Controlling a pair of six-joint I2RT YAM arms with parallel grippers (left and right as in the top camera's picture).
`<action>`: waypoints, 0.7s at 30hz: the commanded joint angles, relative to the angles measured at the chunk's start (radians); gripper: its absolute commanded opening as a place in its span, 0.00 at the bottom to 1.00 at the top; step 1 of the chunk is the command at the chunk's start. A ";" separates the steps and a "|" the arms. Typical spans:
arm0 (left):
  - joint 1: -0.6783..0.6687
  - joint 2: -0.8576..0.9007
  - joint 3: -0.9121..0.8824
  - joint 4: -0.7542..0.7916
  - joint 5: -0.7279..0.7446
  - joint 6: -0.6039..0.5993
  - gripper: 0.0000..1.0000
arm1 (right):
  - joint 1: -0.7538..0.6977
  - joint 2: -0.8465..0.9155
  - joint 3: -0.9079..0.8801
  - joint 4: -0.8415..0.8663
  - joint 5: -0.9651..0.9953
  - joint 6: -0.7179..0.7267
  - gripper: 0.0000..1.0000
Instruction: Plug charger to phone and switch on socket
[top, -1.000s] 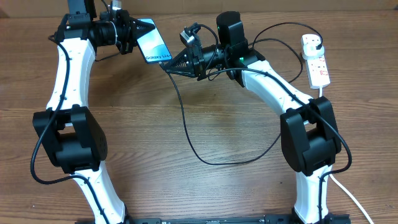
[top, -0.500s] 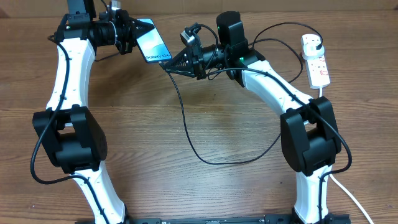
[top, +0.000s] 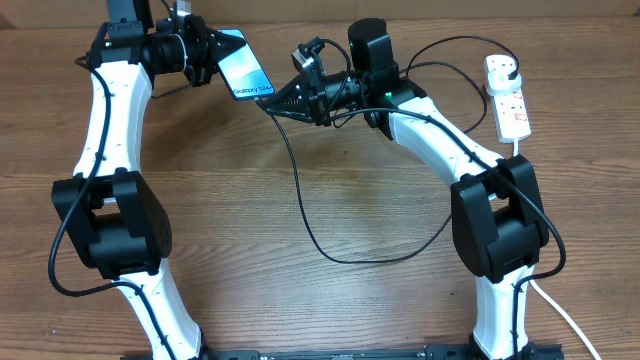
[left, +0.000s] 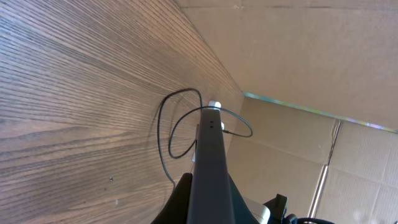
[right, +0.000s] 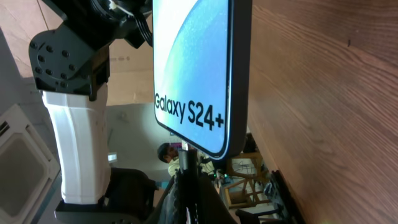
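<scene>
Both the left gripper (top: 203, 52) and the right gripper (top: 272, 104) sit near the far edge of the table (top: 330, 310). The left is clamped on the phone (top: 245, 65), which is tilted above the wood, and the right pinches the tip of the charger (top: 300, 200) at the phone's bottom edge. Slack cable loops over open wood, and the socket (top: 508, 100) lies well apart at the far right.

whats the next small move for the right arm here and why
Probably ease the right gripper forward to seat the charger tip in the phone: the left gripper holds the phone up, and the tip sits right at its bottom edge.
</scene>
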 joint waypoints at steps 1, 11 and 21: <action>-0.013 0.000 0.002 -0.011 0.052 -0.013 0.04 | -0.008 -0.031 0.021 0.009 0.097 0.007 0.04; -0.011 0.000 0.002 -0.011 0.021 -0.013 0.04 | -0.009 -0.031 0.021 0.013 0.093 0.004 0.04; -0.011 0.000 0.002 -0.010 0.005 -0.014 0.04 | -0.009 -0.031 0.021 0.039 0.062 0.008 0.04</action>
